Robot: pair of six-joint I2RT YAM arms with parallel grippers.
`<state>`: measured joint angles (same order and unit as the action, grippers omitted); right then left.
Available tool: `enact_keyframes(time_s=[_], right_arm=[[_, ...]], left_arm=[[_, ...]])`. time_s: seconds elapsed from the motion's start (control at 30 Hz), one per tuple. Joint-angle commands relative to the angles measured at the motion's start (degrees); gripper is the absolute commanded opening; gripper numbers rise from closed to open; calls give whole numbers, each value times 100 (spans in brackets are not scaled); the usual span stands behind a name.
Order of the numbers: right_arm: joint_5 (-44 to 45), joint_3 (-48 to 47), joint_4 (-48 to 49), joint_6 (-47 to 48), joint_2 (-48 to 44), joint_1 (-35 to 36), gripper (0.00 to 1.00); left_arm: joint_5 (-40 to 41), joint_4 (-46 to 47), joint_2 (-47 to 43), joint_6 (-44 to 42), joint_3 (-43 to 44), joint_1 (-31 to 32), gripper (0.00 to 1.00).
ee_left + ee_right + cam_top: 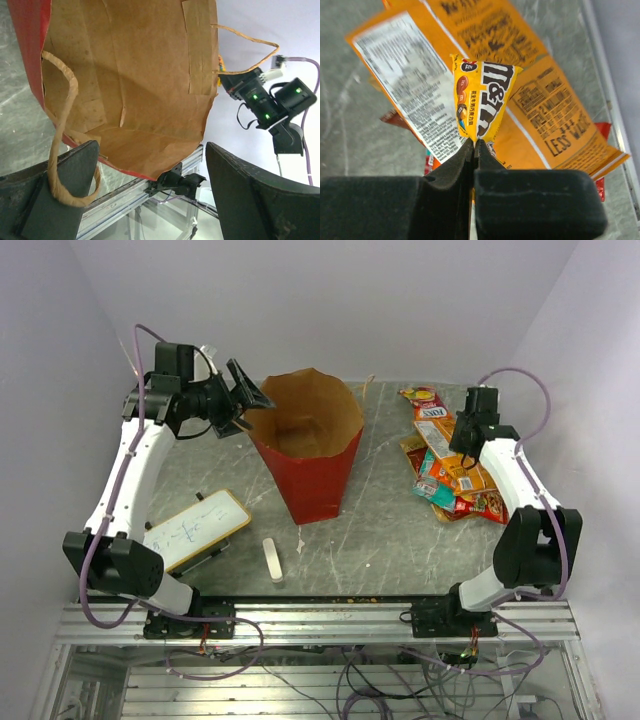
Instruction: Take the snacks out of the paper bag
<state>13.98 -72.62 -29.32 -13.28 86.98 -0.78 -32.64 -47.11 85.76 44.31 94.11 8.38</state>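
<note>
The paper bag [305, 455] stands upright mid-table, red outside and brown inside. My left gripper [245, 395] is open at its left rim. In the left wrist view the gripper [152, 155] looks into the bag [135, 85], where no packet shows; a tan handle [65, 125] loops past the left finger [70, 185]. The snacks [450, 465] lie piled at the right. My right gripper [466, 455] hangs over them. In the right wrist view it [474, 145] is shut on a yellow M&M's packet [485, 100], above orange packets [555, 120].
A white whiteboard [195, 528] lies at the front left, with a small white eraser bar [271, 560] beside it near the front edge. The snack pile lies close to the table's right edge. The aluminium frame rail [320, 615] runs along the front.
</note>
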Motion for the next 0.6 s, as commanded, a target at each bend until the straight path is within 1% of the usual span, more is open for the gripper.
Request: enact_keyframes(time_s=[0.0,0.17,0.3,0.43,0.57], right_arm=[[-211,287,238,84,107,-46,0],[-387,409,278,104,333,-44,0],[-524,654,440,93,256,-41,0],[-476,701,483,138,260,-37,0],[-525,665,534,223,296,-37,0]], left_arm=[[169,-417,-138,-335,205,-65,99],[391,-507,-171,-298,225,-65,100],[706,-770,-90,-311,502,-69,94],[1228,-1042,-27,-306,794,-73,96],[1881,-971,-111,-296,795,-87,98]])
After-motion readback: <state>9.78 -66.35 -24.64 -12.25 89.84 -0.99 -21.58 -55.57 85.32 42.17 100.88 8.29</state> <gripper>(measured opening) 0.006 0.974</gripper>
